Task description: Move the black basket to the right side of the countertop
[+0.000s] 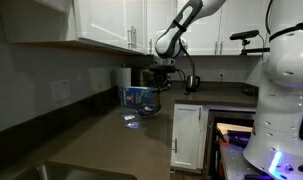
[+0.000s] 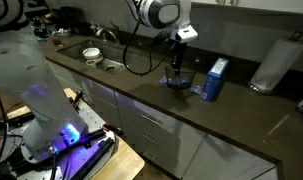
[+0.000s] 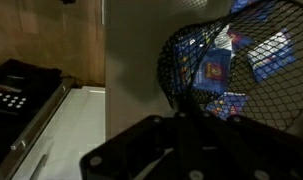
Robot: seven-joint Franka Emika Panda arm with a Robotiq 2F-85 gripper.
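The black basket (image 2: 176, 82) is a round wire-mesh bowl, low over the dark countertop (image 2: 141, 85) and just beside the blue box (image 2: 216, 80). In an exterior view it hangs under the gripper (image 1: 154, 79) in front of the blue box (image 1: 139, 97). My gripper (image 2: 176, 66) comes down from above and is shut on the basket's rim. In the wrist view the mesh (image 3: 246, 55) fills the upper right, with small blue packets showing through it. The dark fingers (image 3: 186, 125) meet at the rim. I cannot tell whether the basket touches the countertop (image 1: 101, 130).
A paper towel roll (image 2: 274, 62) stands by the backsplash past the blue box. A kettle (image 1: 191, 82) sits on the far counter section. A sink (image 2: 111, 65) and a white bowl (image 2: 91, 54) lie further along. White cabinets (image 1: 111, 22) hang overhead.
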